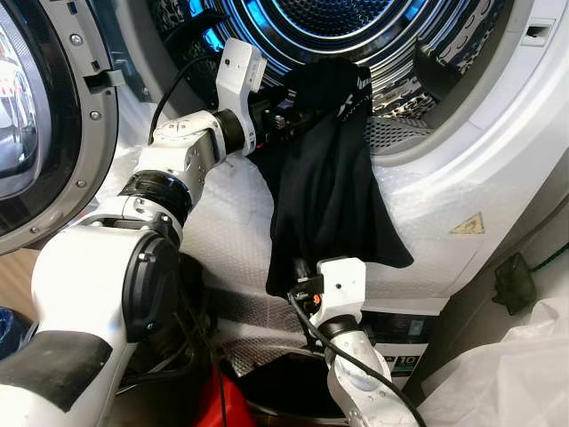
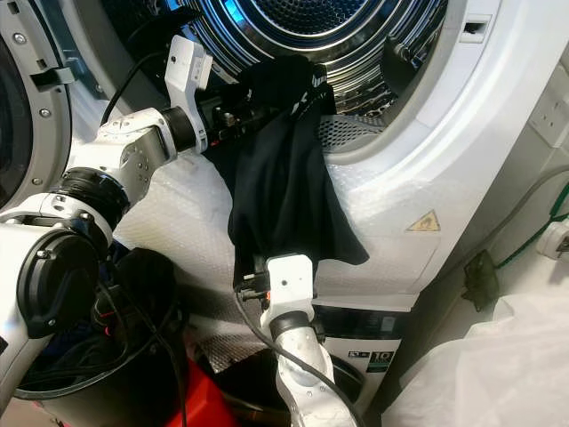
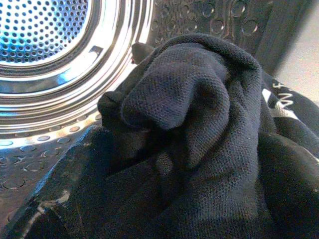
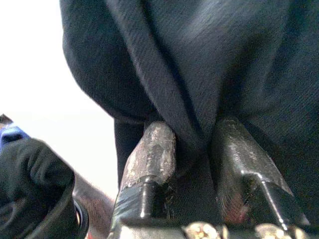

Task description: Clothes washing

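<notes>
Left eye view shows a white washing machine (image 1: 498, 169) with its round opening at 12 o'clock and a perforated steel drum (image 1: 338, 27) lit blue inside. At 9 o'clock its door (image 1: 36, 116) hangs swung open. A black garment (image 1: 329, 187) drapes over the lower lip of the opening, its top bunched at the drum's edge and the rest hanging down the machine's front toward 6 o'clock. The left gripper (image 1: 298, 114) reaches from 9 o'clock to the bunched top; whether its jaws are clenched cannot be told, as cloth hides them. The right gripper (image 4: 192, 144), down at 6 o'clock, has its jaws clenched on a fold at the garment's lower edge.
</notes>
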Robot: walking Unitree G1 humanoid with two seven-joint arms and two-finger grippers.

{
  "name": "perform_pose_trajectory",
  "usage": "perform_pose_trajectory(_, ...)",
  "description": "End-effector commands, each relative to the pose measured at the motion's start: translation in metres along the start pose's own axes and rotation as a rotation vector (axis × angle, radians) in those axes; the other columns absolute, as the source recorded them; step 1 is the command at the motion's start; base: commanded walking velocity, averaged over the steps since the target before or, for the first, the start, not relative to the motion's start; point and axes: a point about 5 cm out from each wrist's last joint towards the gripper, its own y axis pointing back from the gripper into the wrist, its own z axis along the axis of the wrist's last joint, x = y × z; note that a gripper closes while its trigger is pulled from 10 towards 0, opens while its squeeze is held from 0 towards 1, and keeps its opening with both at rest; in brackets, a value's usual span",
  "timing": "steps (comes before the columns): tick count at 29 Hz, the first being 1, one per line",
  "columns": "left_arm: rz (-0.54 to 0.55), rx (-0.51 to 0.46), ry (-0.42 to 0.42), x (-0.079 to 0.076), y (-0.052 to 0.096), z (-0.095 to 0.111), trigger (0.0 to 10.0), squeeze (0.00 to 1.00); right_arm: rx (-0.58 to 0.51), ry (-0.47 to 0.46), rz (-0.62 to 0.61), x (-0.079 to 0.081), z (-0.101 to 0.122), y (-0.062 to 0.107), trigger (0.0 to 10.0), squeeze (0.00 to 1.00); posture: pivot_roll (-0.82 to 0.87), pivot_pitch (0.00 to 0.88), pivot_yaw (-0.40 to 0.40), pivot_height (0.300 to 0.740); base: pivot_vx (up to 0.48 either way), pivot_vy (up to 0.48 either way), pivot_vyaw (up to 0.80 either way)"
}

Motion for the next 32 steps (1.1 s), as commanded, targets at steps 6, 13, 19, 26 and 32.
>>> perform_pose_trajectory(6,-0.001,0.009,-0.017,0.006,0.006,0.002,10.0,1.0,-0.227,-0.202,0.024,0.014,0.052,-0.011,0.0,0.0,-0.09,0.0,0.05,0.74,0.0,0.0,0.0)
perform_pose_trajectory(13,-0.013,0.005,-0.016,0.006,0.007,0.003,10.0,1.0,-0.378,-0.34,0.087,0.011,0.093,-0.013,0.0,0.0,-0.09,0.0,0.049,0.74,0.0,0.0,0.0)
perform_pose_trajectory(19,-0.022,0.003,-0.015,0.006,0.007,0.004,10.0,1.0,-0.531,-0.468,0.272,0.008,0.144,-0.009,0.0,0.0,-0.09,0.0,0.049,0.74,0.0,0.0,0.0)
perform_pose_trajectory(26,-0.068,-0.045,0.003,0.001,0.003,0.014,10.0,1.0,-0.521,-0.404,0.314,0.012,0.149,-0.034,0.0,0.0,-0.09,0.0,0.046,0.74,0.0,0.0,0.0)
perform_pose_trajectory(32,-0.193,-0.285,0.115,-0.005,0.0,0.064,10.0,1.0,-0.46,-0.379,0.327,0.022,0.142,-0.051,0.0,0.0,-0.07,0.0,0.038,0.74,0.0,0.0,0.0)
